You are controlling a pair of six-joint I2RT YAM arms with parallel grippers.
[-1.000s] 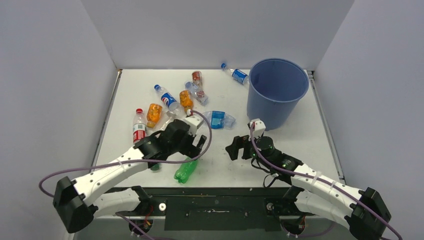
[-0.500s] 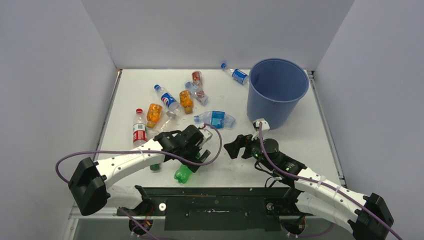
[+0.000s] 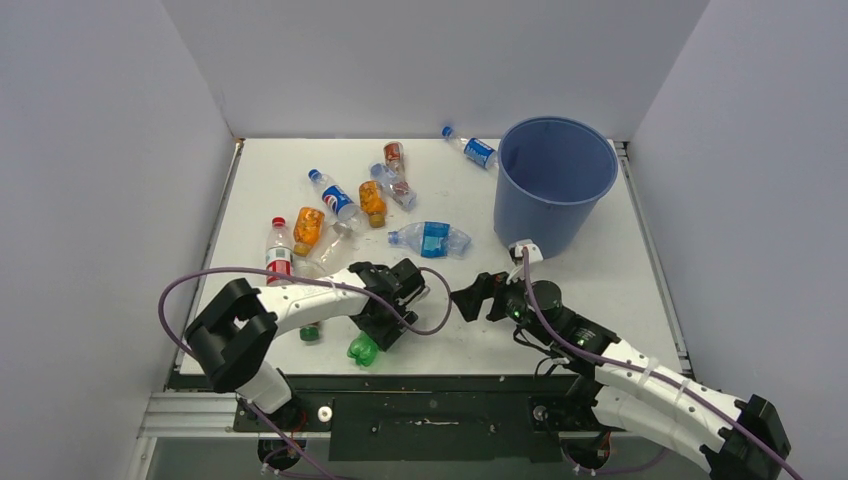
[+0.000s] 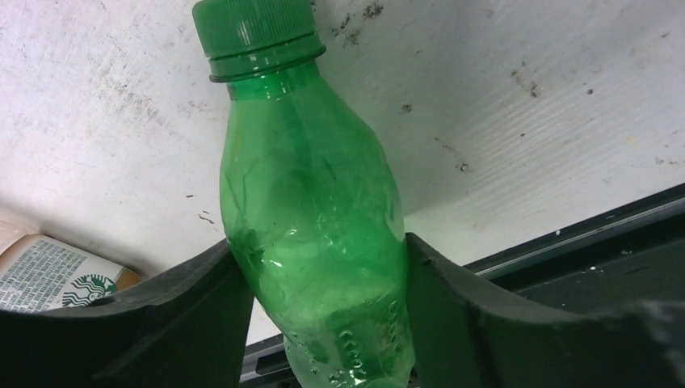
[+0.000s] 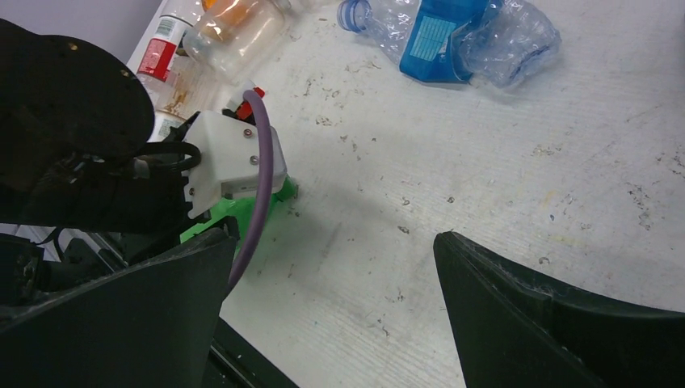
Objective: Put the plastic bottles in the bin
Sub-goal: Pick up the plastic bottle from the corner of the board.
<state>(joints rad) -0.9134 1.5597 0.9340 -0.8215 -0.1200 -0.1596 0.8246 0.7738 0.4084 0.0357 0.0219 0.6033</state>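
A green bottle (image 3: 360,349) with a green cap lies at the table's near edge. In the left wrist view the green bottle (image 4: 311,218) sits between my fingers, and both pads touch its sides. My left gripper (image 3: 385,325) is closing on it, low on the table. My right gripper (image 3: 470,298) is open and empty just right of it, jaws wide apart over bare table (image 5: 335,275). The blue bin (image 3: 545,215) stands upright at the back right. A crushed clear bottle with a blue label (image 3: 432,239) lies mid-table and shows in the right wrist view (image 5: 452,32).
Several more bottles lie at back left: two orange ones (image 3: 308,228) (image 3: 372,200), a red-labelled one (image 3: 278,258), a blue-labelled one (image 3: 335,198). Another (image 3: 473,148) lies beside the bin. A green cap (image 3: 311,333) shows under my left arm. Grey walls enclose the table.
My left gripper has moved toward the near edge and come down around the green bottle. My right gripper has barely moved and stayed open.
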